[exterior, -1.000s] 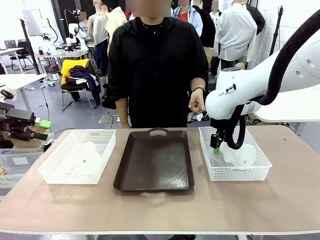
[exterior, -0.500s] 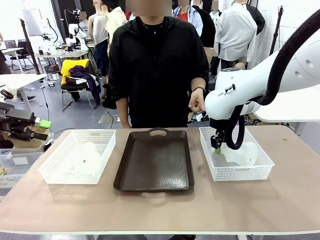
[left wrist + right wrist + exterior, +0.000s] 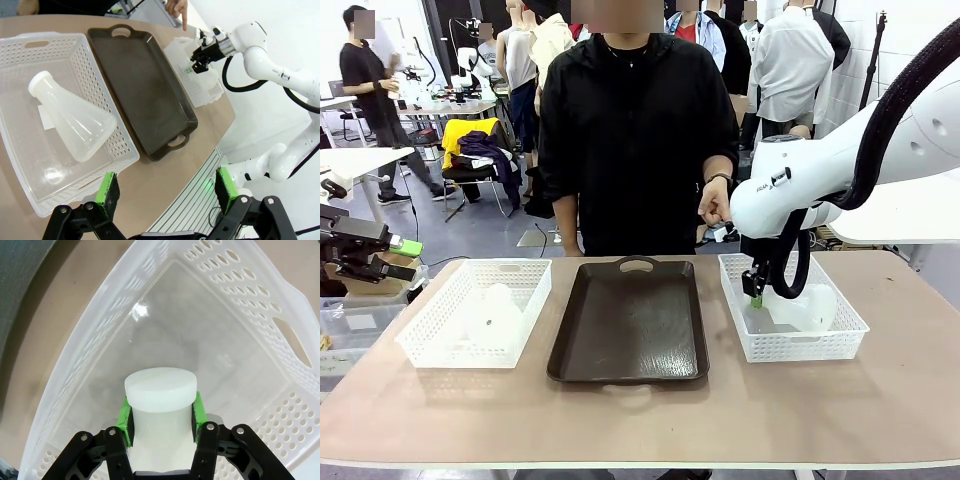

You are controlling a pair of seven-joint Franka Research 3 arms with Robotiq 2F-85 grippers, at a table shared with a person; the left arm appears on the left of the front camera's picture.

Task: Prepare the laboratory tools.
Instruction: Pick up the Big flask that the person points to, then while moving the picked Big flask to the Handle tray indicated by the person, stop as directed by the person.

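Right wrist view: we see the right fingers (image 3: 125, 422) clamped on the neck of one flask (image 3: 159, 385) inside the right basket (image 3: 240, 285). Left wrist view: the left fingers (image 3: 107, 189) stand wide open, holding nothing; the second flask (image 3: 70, 122) lies on its side in the left basket (image 3: 65, 47).

Open workshop hall under bright, even overhead light. Grey floor (image 3: 470, 225), smooth and bare between the furniture. Tan tabletop (image 3: 640, 420) fills the foreground, pale edge along its near side. Far left stand white desks (image 3: 350, 160) with a black office chair (image 3: 355, 105) behind them. Beside them is a second chair (image 3: 470, 170), draped with a yellow garment (image 3: 470, 133) and a dark purple one (image 3: 492, 150). A person in a black T-shirt (image 3: 365, 80) stands by the desks. On the right, a white wall (image 3: 905, 25) with a black pole (image 3: 873, 60) upright before it
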